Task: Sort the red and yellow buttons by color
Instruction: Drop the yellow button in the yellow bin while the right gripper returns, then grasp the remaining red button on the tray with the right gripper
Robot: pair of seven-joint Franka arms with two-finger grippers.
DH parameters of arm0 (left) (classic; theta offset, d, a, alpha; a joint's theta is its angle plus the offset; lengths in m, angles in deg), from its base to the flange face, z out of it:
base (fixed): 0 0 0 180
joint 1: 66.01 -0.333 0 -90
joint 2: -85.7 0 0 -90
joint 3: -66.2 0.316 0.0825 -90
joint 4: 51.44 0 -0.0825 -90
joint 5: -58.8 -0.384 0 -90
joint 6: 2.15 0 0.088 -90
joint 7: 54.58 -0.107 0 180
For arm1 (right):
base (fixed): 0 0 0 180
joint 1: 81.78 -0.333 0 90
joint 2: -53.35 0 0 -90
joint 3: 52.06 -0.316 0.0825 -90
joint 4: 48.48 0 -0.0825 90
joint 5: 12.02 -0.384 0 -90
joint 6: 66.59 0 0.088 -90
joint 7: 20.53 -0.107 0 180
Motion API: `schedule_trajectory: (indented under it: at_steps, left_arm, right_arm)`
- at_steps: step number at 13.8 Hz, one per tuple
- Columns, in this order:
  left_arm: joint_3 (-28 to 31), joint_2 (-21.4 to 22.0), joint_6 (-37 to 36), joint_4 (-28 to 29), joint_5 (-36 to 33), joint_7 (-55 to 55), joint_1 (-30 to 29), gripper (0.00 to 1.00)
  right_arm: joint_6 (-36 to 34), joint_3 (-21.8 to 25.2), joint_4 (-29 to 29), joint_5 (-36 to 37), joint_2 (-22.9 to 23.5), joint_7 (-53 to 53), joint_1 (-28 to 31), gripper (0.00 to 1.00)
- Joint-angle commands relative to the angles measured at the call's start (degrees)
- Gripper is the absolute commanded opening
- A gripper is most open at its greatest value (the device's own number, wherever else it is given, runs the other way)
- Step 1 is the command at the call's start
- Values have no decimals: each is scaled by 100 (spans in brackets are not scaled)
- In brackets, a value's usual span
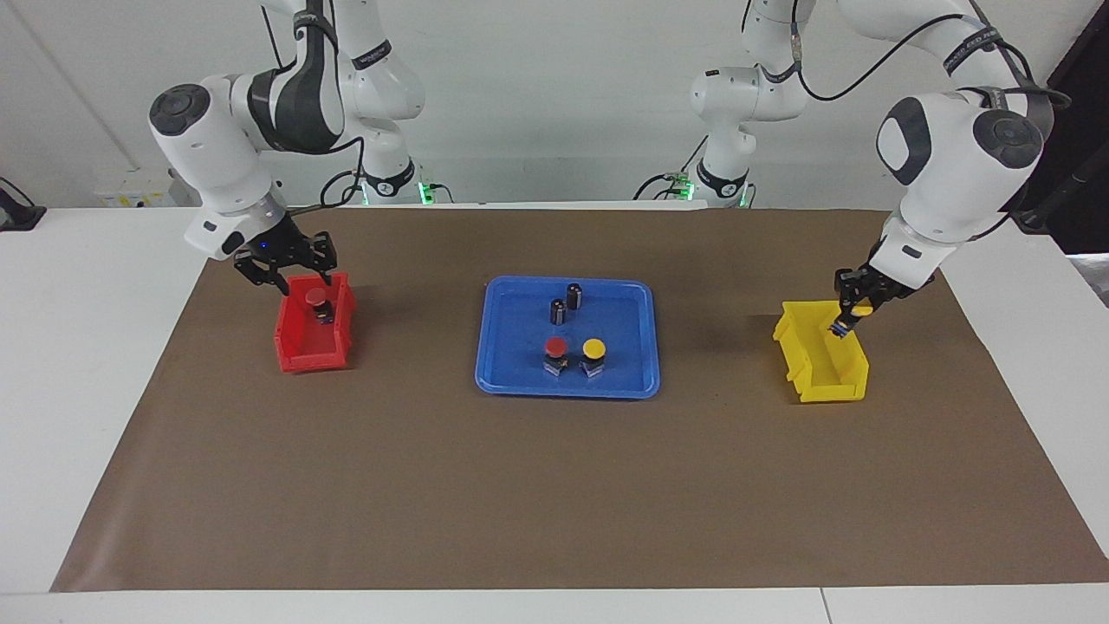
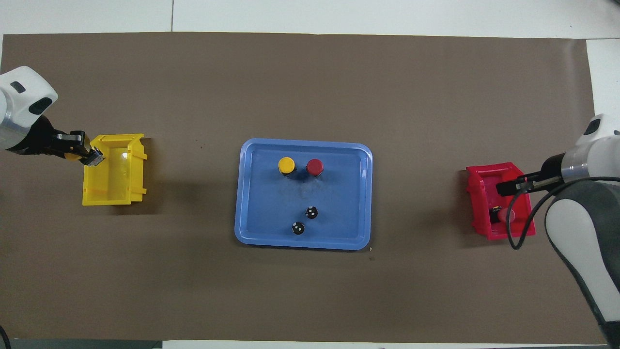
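Facing view: both arms are out at the bins, and the blue tray (image 1: 567, 381) sits mid-surface between them.
Left hand (image 1: 851, 310): over the yellow bin (image 1: 823, 374), at the left arm's end of the surface; it is clamped on a yellow button (image 1: 859, 309), which hangs tilted, cap up and body down toward the bin.
Right hand (image 1: 286, 270): just above the red bin (image 1: 299, 355) at the right arm's end; fingers spread apart, nothing between them.
Red button in bin (image 1: 318, 303): in the part of the red bin nearer the robots, below the right hand and clear of it.
Tray buttons: one red button (image 1: 555, 354) and one yellow button (image 1: 593, 355) stand upright side by side in the part of the tray farther from the robots.
Dark cylinders (image 1: 566, 303): two, upright in the tray nearer the robots, no coloured caps.
Handling, a judgement: the buttons look small, light and rigid; the round cap is smooth and domed, so fingers would likely slip off it.
Where to hold, a judgement: across the black-and-silver body just under the cap, where the sides look flatter, coming straight down.
Risk, a judgement: the two tray buttons stand close together, so a finger between them could knock the neighbour over.
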Motion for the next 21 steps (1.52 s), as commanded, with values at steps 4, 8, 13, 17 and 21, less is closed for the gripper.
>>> schedule_trajectory:
  at_steps: [4,8,13,17,21]
  left_arm:
    - [-73,462,642,1297,-96,-263,-204,2]
    - [-81,401,1703,1940,-96,-228,-204,2]
    - [-81,383,1785,2011,-96,-290,-204,52]
    - [-81,375,1706,1941,-96,-255,-143,55]
    - [-81,287,691,1084,-96,-246,-99,66]
  right_arm:
    - [41,-36,2680,399,2241,-3691,-2265,85]
    - [627,-36,3168,1094,3325,-4872,-3129,85]
    - [1008,-45,2747,1113,3362,-4962,-3200,85]
    - [1132,-45,2438,1096,3265,-4953,-3191,85]
    - [1307,-63,2184,1061,3195,-4970,-3200,83]
